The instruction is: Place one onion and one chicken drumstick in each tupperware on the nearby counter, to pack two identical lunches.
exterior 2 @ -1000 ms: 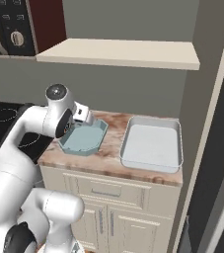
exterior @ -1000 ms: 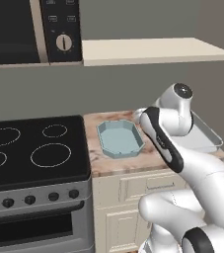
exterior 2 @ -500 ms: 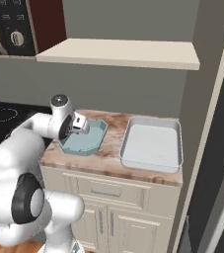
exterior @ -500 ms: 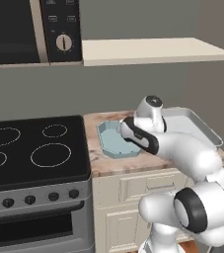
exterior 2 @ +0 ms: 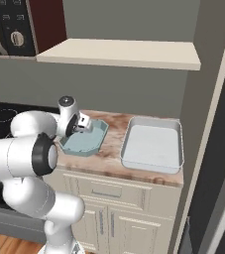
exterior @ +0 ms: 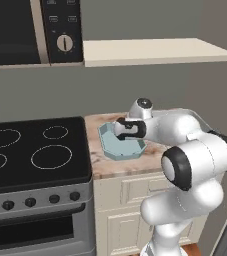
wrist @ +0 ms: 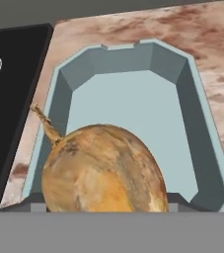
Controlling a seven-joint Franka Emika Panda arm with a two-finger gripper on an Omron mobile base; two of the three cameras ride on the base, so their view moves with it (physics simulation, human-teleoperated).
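A brown-skinned onion sits gripped in our tool directly above the light-blue octagonal tub, its dry stem poking up toward the stove side in the hand view. The tub's floor is bare and pale, and the onion hangs over its near end.

We see the blue tub resting on the marbled reddish-brown bench, just beside the black stovetop, with our arm bent low across the bench so the tool hovers over the tub's middle. In the right base view the tool stands over the blue tub, and the larger pale grey-white tub lies on the bench nearby, apart from the blue one and holding nothing that we can see.

A plain cream wall shelf runs above the bench, and a microwave with a round dial hangs over the stovetop. Beige panelled cabinet doors and a drawer sit beneath the bench. Our own white arm covers part of the grey-white tub in the left base view.
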